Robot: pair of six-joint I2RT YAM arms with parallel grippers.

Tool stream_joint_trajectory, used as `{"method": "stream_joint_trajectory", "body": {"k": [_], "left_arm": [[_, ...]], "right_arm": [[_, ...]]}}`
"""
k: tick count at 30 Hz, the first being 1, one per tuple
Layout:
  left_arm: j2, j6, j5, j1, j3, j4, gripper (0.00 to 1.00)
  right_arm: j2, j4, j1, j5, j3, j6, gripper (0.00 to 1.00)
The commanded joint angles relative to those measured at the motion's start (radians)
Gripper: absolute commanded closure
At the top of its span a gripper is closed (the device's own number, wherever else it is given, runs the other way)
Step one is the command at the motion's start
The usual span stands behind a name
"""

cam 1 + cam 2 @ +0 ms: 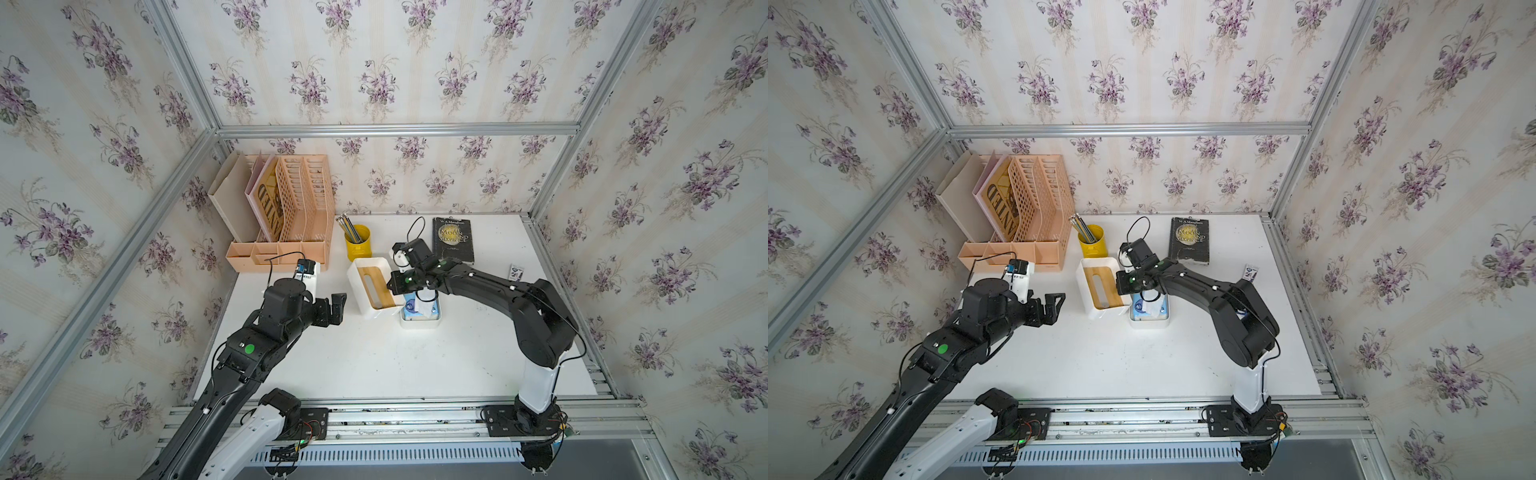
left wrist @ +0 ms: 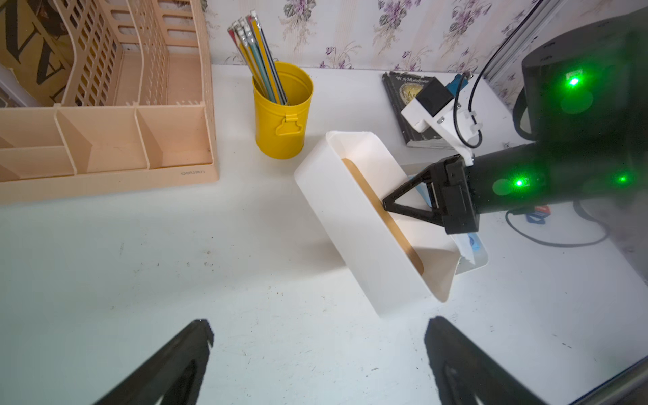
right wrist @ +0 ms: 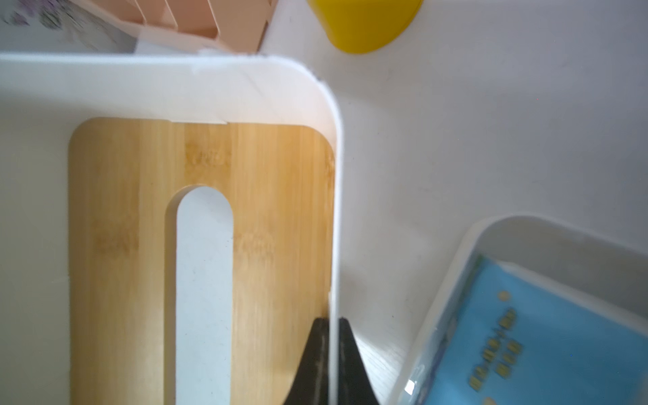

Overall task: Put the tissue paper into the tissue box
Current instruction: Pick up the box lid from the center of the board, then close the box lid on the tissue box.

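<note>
White tabletop point(image 1: 374, 365) fills the middle of both top views. On it a deep, rounded white plastic tissue box cover point(image 1: 356, 286) lies mouth-up, with its bamboo panel point(image 1: 374, 286) and oblong slot at the bottom. One near corner overlaps the rim of the shallow white plastic tissue box base point(image 1: 419, 324) beside it. The soft light blue and white tissue paper pack point(image 1: 415, 311) lies inside that base, white tissue showing at its slit. The right gripper point(image 1: 392, 286) reaches over the pack to the cover's side wall. The left gripper point(image 1: 336, 309) hangs near the cover's other side, not touching it. A yellow metal pencil cup point(image 1: 358, 245), a peach plastic file organiser point(image 1: 291, 232) and a dark book point(image 1: 453, 241) stand at the back.

In the left wrist view, the left gripper point(image 2: 319, 324) has its two black fingers point(image 2: 196, 350) spread wide over bare table with nothing between them. The cover point(image 2: 350, 238) lies ahead, and the right gripper point(image 2: 387, 205) sits at its far wall. The pack point(image 2: 470, 243) peeks out of the base point(image 2: 473, 263) behind.

In the right wrist view, the right gripper point(image 3: 333, 321) has its fingers point(image 3: 315, 350) pinched on the cover's thin white wall point(image 3: 245, 87), one inside over the bamboo point(image 3: 273, 210) and one outside. The pack point(image 3: 561, 333) lies in the base point(image 3: 526, 231).
</note>
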Motion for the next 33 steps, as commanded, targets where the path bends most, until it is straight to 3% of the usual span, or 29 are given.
{"method": "stream_joint_trajectory", "body": {"k": [1, 6, 12, 20, 23, 33], "left_arm": [[-0.002, -0.025, 0.107, 0.001, 0.019, 0.063, 0.01], [0.04, -0.101, 0.277, 0.001, 0.047, 0.145, 0.01], [0.062, -0.231, 0.483, 0.002, 0.056, 0.313, 0.01], [0.144, -0.522, 0.757, 0.001, 0.026, 0.723, 0.04], [0.154, -0.593, 0.777, 0.001, 0.002, 0.813, 0.04], [0.151, -0.588, 0.781, -0.002, 0.021, 0.797, 0.04]], "right_arm": [[-0.055, 0.003, -0.01, -0.12, 0.027, -0.04, 0.99], [-0.153, 0.014, -0.031, -0.25, 0.009, -0.038, 0.99], [-0.299, 0.255, -0.11, -0.508, -0.157, 0.085, 1.0], [-0.372, 0.344, -0.14, -0.604, -0.227, 0.107, 1.0], [-0.393, 0.498, -0.14, -0.667, -0.269, 0.194, 1.0], [-0.409, 0.836, -0.179, -0.758, -0.342, 0.406, 1.0]]}}
